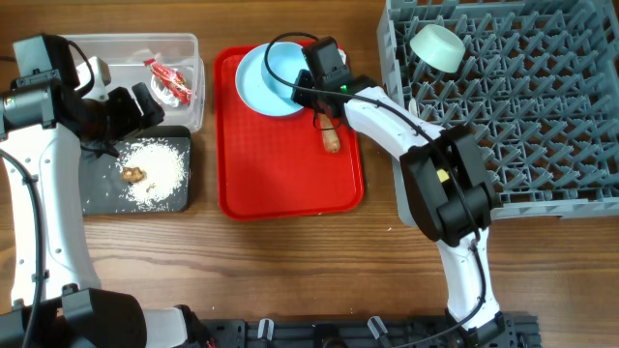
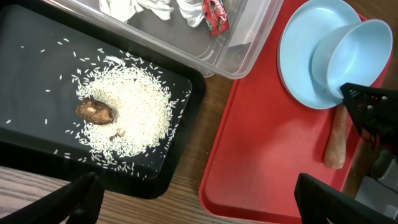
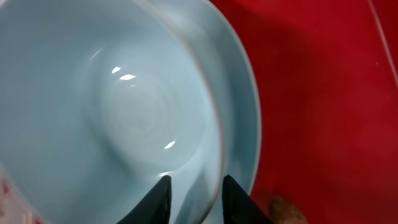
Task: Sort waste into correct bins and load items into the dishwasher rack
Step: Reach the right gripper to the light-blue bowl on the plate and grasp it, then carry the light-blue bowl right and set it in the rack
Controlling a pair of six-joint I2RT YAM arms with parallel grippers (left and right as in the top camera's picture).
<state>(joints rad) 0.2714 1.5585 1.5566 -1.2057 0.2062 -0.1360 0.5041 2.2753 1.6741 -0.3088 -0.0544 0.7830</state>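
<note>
A light blue bowl (image 1: pixel 287 66) (image 3: pixel 124 112) sits tilted on the pale blue plate (image 1: pixel 253 89) (image 3: pixel 241 106) at the back of the red tray (image 1: pixel 290 188). My right gripper (image 1: pixel 309 85) (image 3: pixel 196 199) straddles the bowl's rim, one finger inside and one outside; whether they pinch it is unclear. An orange-brown stick (image 1: pixel 331 135) (image 2: pixel 336 140) lies on the tray beside it. My left gripper (image 1: pixel 135 108) (image 2: pixel 202 205) hangs wide open and empty over the black tray (image 1: pixel 97 193), which holds rice crumbs (image 2: pixel 130 106) and a brown lump (image 2: pixel 95 111).
The clear tub (image 1: pixel 189 58) behind the black tray holds a red wrapper (image 1: pixel 172 82) and a white scrap (image 2: pixel 137 7). The grey dishwasher rack (image 1: pixel 542 106) fills the right side, with a whitish bowl (image 1: pixel 437 48) at its back left corner.
</note>
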